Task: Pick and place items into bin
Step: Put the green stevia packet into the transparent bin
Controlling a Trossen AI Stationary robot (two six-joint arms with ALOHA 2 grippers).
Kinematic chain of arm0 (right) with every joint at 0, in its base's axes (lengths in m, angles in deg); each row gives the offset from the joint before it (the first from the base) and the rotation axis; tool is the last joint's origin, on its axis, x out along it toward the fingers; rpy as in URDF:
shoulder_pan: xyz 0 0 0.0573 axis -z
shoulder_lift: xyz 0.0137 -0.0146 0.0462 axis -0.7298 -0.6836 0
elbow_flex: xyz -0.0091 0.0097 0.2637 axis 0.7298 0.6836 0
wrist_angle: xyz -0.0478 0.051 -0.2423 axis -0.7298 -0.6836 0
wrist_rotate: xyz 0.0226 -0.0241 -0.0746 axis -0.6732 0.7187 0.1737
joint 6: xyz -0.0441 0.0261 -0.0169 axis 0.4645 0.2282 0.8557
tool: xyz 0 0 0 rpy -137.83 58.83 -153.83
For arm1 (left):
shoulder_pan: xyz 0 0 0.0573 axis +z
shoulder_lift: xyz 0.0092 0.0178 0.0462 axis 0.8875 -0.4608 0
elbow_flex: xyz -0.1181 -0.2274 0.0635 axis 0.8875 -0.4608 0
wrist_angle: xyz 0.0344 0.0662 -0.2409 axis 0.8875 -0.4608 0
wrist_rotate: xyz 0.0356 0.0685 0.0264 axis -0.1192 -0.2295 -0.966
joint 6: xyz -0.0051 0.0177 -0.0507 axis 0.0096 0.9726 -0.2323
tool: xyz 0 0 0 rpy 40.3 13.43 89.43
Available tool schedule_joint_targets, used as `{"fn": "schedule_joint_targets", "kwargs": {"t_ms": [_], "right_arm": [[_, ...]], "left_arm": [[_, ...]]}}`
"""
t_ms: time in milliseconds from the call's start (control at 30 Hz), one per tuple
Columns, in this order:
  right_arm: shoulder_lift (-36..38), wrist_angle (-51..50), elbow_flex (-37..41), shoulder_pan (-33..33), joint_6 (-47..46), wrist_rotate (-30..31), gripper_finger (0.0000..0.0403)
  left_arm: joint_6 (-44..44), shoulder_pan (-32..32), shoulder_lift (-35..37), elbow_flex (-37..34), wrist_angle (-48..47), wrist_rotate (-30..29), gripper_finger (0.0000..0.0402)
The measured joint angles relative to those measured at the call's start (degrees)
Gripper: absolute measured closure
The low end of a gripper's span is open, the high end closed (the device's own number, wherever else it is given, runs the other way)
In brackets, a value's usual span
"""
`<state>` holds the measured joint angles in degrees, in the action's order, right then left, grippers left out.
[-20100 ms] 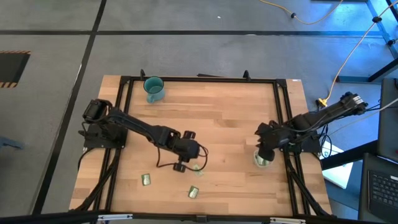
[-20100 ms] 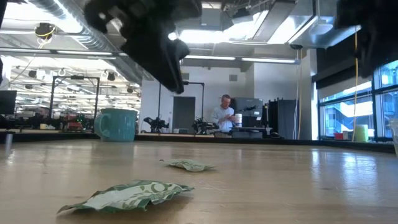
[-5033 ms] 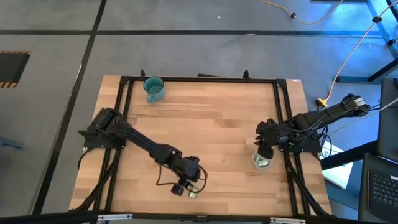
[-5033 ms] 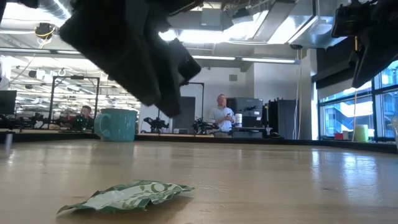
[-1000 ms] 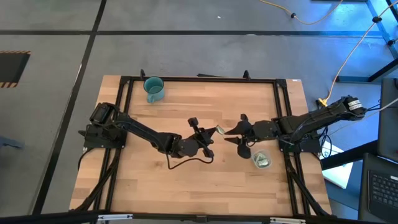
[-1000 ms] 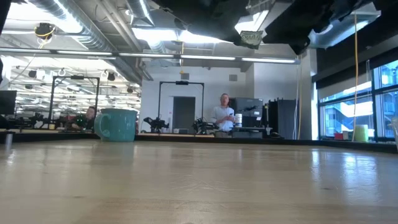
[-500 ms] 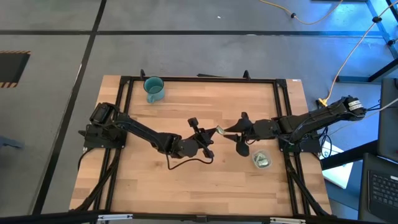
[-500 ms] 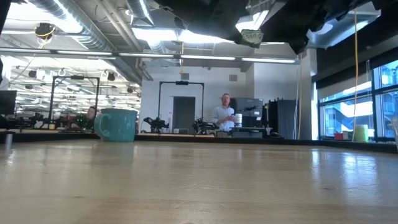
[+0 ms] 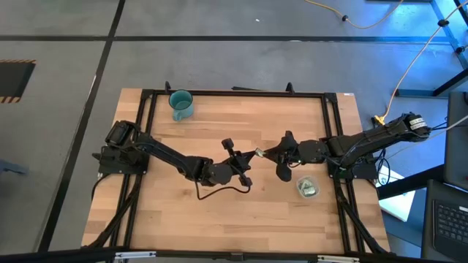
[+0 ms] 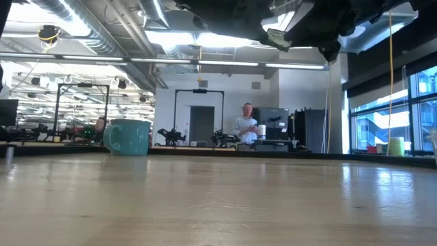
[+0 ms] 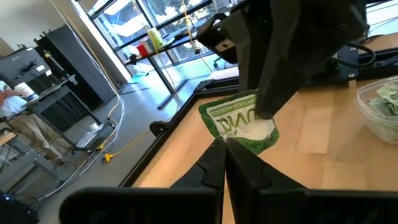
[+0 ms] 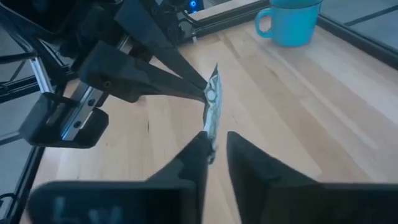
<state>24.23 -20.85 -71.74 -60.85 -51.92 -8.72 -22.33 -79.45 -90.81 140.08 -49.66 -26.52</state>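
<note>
A pale green foil packet (image 9: 257, 153) hangs above the middle of the table, with my left gripper (image 11: 224, 144) shut on it. My right gripper (image 12: 216, 148) reaches in from the table's right. Its two fingers stand on either side of the packet's free end (image 12: 212, 134) with a narrow gap between them. The bin (image 9: 308, 188), a clear cup holding several packets, stands on the table just below and to the right of my right gripper. It also shows in the left wrist view as the bin (image 11: 379, 106). My left gripper pinches the packet's edge (image 11: 227, 137) between its two fingertips, coming about level from the table's left. The packet stands on edge, lifted well clear of the table. My right gripper: whether its fingers (image 11: 273, 93) touch the packet I cannot tell.
A teal mug (image 9: 180, 104) stands at the table's far left corner. A black frame (image 9: 234, 92) runs around the tabletop. In the low view, people stand in the room beyond the table (image 10: 247, 126).
My right gripper's fingers have drawn closer together around the packet's free end, and the gripper has rolled a little. My left gripper and the packet have moved up and across.
</note>
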Motion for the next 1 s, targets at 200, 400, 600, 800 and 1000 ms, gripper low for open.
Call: {"fn": "schedule_joint_targets", "kwargs": {"t_ms": [200, 400, 600, 800, 1000], "right_arm": [[0.0, -0.04, 0.0, 0.0, 1.5, -0.02, 0.0395], [1.76, -1.73, 0.0, -0.07, 1.36, -0.17, 0.0399], [9.76, -13.47, -0.05, -0.04, -5.05, -4.93, 0.0401], [16.07, -35.78, -0.07, -2.04, -21.8, -27.66, 0.0402], [16.99, -51.47, -0.05, -8.84, -33.11, -39.09, 0.0402]], "left_arm": [[0.06, 0.0, 0.0, 0.0, 0.2, 0.07, 0.0395], [-0.97, -0.75, 0.54, -0.02, -4.02, 0.15, 0.0352], [-8.68, -1.4, 4.28, -0.02, -15.98, 3.33, 0.0305], [-15.43, -1.29, 6.12, -0.02, -26.84, 17.6, 0.0296], [-18.79, -1.22, 6.12, -0.04, -28.87, 29.3, 0.0306]]}}
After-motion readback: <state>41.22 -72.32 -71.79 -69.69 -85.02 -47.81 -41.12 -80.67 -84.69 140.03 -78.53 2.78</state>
